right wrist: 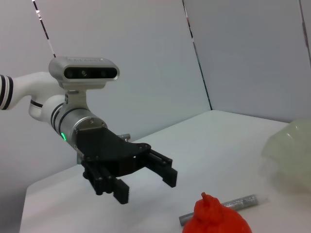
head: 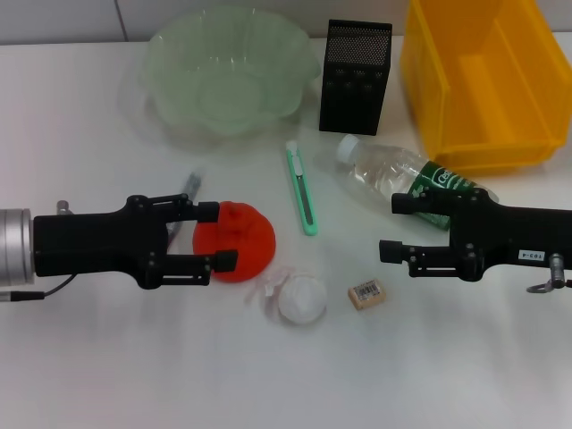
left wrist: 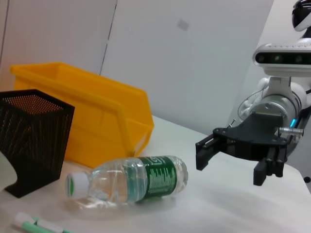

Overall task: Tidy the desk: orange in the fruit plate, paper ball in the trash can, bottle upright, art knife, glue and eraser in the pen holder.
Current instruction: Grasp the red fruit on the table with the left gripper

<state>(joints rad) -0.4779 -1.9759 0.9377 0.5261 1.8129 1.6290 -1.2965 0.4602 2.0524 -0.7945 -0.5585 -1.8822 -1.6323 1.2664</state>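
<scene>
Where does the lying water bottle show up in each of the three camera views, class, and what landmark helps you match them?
Head view: the bottle lies on its side right of centre, partly behind the right gripper.
Left wrist view: the bottle lies low in the middle, cap toward the pen holder.
Right wrist view: not in it.
Shared landmark: the yellow bin beside the bottle.

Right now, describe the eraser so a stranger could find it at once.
Start at the yellow bin at the table's far right, then come toward the near edge past the lying bottle. The eraser is the small tan block beside the white paper ball, boxy rather than crumpled.
</scene>
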